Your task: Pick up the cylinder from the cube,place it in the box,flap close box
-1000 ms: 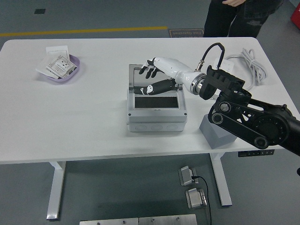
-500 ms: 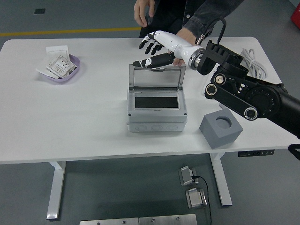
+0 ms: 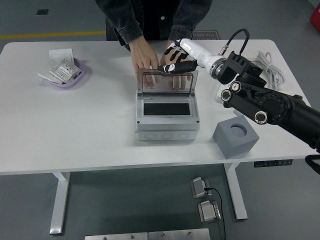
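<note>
The box (image 3: 167, 112), grey with a clear hinged lid (image 3: 167, 81) standing upright at its far edge, sits near the middle of the white table (image 3: 90, 125), its dark interior facing up; whether the cylinder lies inside cannot be made out, and it does not show anywhere else in the head view. The right hand (image 3: 176, 59), white-backed with black fingers, hangs just above and behind the top rim of the raised lid, so the box lies directly below and toward the near side of it. Its fingers are loosely spread and hold nothing, the thumb stretched leftward along the lid's upper edge; whether it touches the lid cannot be told. The black right arm (image 3: 265, 102) comes in from the right edge, passing above the grey cube (image 3: 235, 136), which rests to the right of the box and apart from it, with an empty round hole in its top face. A person (image 3: 155, 17) in a dark jacket stands at the far side; one of the person's hands (image 3: 145, 57) lies flat on the table behind the lid's left part, and the other shows partly beneath the robot's hand. A purple dish (image 3: 65, 75) with small packets sits at the far left, and a coiled white cable (image 3: 267, 67) lies at the far right.
</note>
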You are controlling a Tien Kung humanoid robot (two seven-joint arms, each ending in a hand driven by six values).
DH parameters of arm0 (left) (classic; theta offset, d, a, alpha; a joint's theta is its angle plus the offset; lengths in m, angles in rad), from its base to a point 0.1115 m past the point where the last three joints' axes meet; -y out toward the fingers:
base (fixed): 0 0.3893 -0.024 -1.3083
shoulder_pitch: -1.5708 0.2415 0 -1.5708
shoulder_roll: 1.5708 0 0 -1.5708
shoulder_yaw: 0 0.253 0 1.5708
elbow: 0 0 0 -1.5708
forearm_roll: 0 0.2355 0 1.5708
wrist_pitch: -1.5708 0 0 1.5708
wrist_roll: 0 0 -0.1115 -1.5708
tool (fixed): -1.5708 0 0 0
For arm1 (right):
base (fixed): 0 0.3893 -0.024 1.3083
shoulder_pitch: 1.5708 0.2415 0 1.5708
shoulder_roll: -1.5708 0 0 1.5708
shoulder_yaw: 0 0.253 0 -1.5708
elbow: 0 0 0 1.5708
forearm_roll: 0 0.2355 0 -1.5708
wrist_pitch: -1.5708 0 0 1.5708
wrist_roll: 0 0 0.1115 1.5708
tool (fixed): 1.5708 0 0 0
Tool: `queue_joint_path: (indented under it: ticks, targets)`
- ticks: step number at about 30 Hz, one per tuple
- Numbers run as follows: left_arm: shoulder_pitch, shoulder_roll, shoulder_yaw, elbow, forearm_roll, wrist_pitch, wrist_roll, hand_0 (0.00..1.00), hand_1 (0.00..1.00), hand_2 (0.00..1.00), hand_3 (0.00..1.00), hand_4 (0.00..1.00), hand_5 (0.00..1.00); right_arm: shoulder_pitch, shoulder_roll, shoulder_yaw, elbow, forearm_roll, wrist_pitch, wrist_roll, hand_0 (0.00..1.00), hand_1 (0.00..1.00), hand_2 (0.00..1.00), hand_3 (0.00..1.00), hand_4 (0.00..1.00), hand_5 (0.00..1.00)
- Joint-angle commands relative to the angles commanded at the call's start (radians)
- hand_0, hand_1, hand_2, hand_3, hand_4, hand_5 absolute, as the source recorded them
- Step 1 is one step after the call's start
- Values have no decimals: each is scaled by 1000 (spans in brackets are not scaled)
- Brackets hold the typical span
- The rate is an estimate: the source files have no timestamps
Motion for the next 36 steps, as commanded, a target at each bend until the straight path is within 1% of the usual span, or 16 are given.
queue_joint_path:
  ticks: [3, 7, 14, 20, 25, 26, 27, 31, 36]
  targets:
    - [-1, 1, -6, 0, 6, 0, 0, 627, 646, 606, 619, 648, 182, -14, -7, -11, 20, -6, -3, -2, 660, 543, 602, 703, 923, 557]
    - [-1, 1, -11, 0, 10, 0, 0, 627, 646, 606, 619, 648, 182, -34, -23, -24, 68, -27, -3, -12, 660, 543, 602, 703, 923, 557]
    - [4, 4, -21, 1, 14, 0, -1, 627, 646, 605, 618, 647, 182, -76, -74, -37, 183, -73, 4, -36, 651, 545, 600, 697, 920, 556]
    - [9, 5, -22, 3, 12, 0, 0, 627, 646, 605, 618, 647, 182, -112, -119, -20, 291, -132, 16, -68, 651, 539, 599, 697, 918, 560]
    - [10, 5, -20, 4, 9, -1, 0, 627, 646, 605, 618, 647, 183, -125, -144, -18, 365, -164, 27, -90, 641, 536, 598, 698, 915, 563]
    - [10, 5, -20, 4, 9, -1, 0, 627, 646, 605, 618, 647, 183, -127, -147, -18, 376, -169, 29, -93, 641, 536, 598, 698, 915, 563]
    - [10, 5, -21, 4, 10, -1, 0, 627, 646, 605, 618, 647, 182, -128, -149, -19, 385, -173, 30, -96, 621, 532, 598, 696, 913, 574]
    - [9, 5, -21, 3, 11, -1, 0, 627, 646, 605, 618, 647, 182, -135, -153, -22, 413, -185, 31, -102, 621, 532, 598, 696, 913, 574]
    - [9, 4, -16, 4, 7, -1, 0, 627, 645, 605, 619, 647, 182, -140, -156, -23, 427, -190, 31, -105, 612, 523, 598, 703, 914, 576]
